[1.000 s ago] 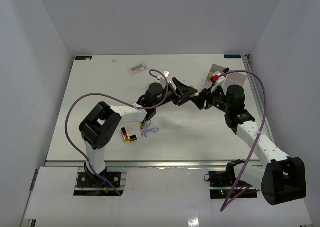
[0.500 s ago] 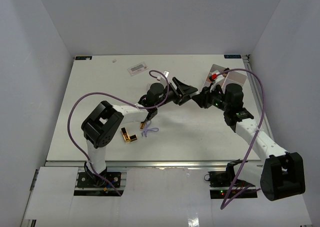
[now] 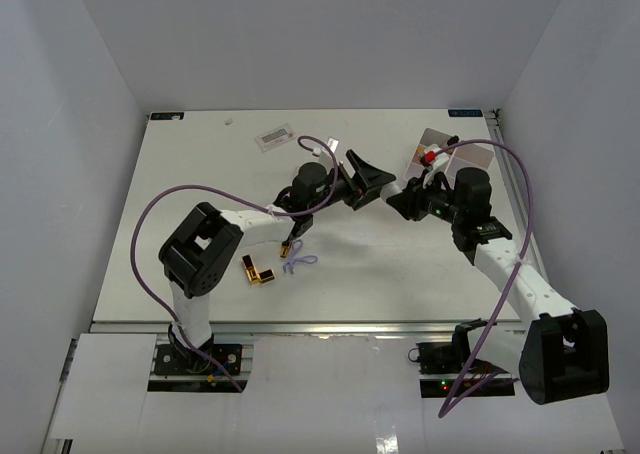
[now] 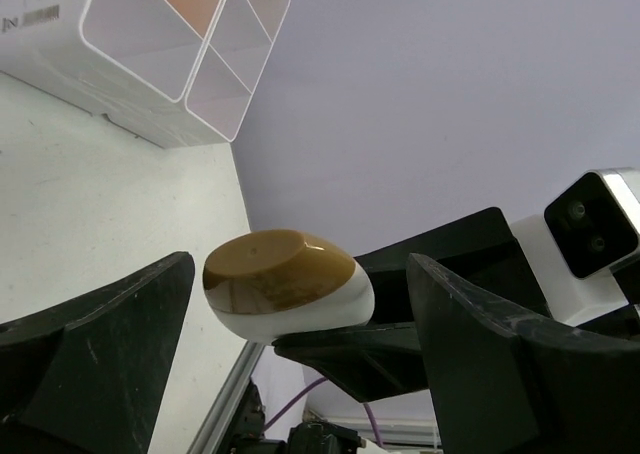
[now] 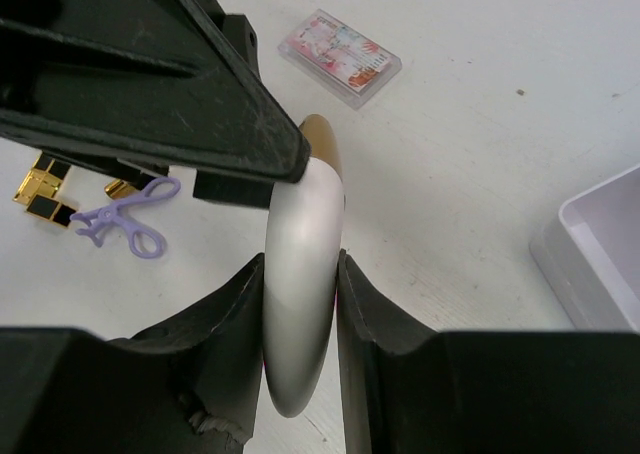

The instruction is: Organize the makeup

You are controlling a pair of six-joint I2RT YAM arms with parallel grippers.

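A rounded white foundation bottle point(image 4: 285, 284) with a glossy tan end hangs in the air over the middle of the table point(image 3: 200, 184). My right gripper point(image 5: 300, 264) is shut on the bottle point(image 5: 310, 214), one finger on each side. My left gripper point(image 4: 300, 274) is open, its fingers point(image 4: 470, 314) standing wide on either side of the bottle without touching it. In the top view the two grippers point(image 3: 368, 182) point(image 3: 398, 196) meet nose to nose. Gold-and-black lipstick tubes point(image 3: 255, 271) lie near the left arm. A flat clear packet point(image 3: 274, 136) lies at the back.
The white compartment tray point(image 4: 160, 64) stands at the back right, partly behind the right arm point(image 3: 455, 154); its corner point(image 5: 600, 254) shows in the right wrist view. A small purple looped item point(image 3: 297, 263) lies beside the lipsticks. A printed packet point(image 5: 340, 57) lies on the table.
My left gripper has opened wide and let go of the bottle. My right gripper has closed on it. Both arms have stayed almost in place.
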